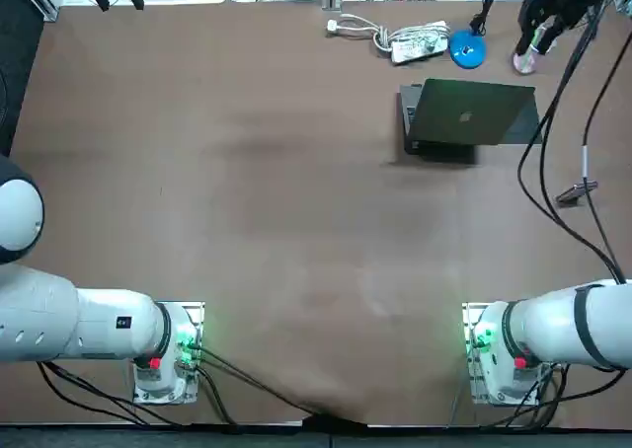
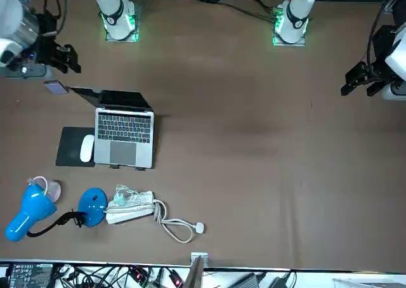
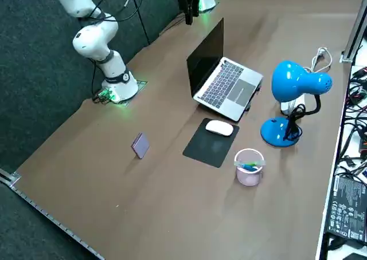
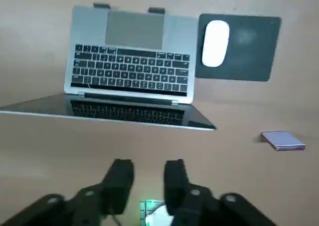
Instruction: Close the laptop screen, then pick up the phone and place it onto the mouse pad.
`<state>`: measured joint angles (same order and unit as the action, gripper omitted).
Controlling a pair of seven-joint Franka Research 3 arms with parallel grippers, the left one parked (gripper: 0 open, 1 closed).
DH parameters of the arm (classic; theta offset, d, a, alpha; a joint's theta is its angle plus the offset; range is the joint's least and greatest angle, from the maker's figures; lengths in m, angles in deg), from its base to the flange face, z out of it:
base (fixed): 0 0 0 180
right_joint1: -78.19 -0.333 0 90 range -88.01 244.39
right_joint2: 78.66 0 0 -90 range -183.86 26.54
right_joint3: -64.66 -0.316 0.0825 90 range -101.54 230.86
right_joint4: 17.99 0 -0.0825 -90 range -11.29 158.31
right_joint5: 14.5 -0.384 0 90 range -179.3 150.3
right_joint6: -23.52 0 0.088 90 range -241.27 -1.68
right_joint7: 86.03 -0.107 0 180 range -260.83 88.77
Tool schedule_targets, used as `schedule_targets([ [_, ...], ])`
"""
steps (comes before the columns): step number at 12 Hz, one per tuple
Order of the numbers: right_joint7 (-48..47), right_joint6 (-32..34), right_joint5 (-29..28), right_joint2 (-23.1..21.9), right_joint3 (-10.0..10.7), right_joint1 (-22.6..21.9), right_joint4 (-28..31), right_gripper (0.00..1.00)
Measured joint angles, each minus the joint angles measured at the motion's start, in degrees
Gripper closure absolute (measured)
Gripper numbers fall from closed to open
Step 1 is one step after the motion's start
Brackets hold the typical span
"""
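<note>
The silver laptop stands open, its screen raised. My right gripper hangs above the table behind the screen's back, open with a narrow gap and nothing between its fingers. The phone stands on its edge on the table on the robot's side of the black mouse pad. A white mouse rests on the pad next to the laptop.
A blue desk lamp and a pink cup stand beyond the mouse pad. A white power strip with a coiled cable lies near the far edge.
</note>
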<state>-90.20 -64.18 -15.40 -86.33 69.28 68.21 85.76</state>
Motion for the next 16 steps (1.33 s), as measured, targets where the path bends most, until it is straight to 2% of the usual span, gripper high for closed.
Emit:
schedule_targets([
  [2, -0.18, -1.61, -0.05, 0.07, -0.04, -1.74, 2.74, 0.74],
  [3, -0.56, -3.26, -0.09, 0.21, -0.07, -2.93, 5.27, 0.96],
  [10, -3.47, -10.96, -2.00, 0.27, -0.07, -4.53, 12.67, 0.98],
  [16, -4.87, -16.09, -2.00, 0.33, 0.02, -5.23, 15.22, 0.98],
])
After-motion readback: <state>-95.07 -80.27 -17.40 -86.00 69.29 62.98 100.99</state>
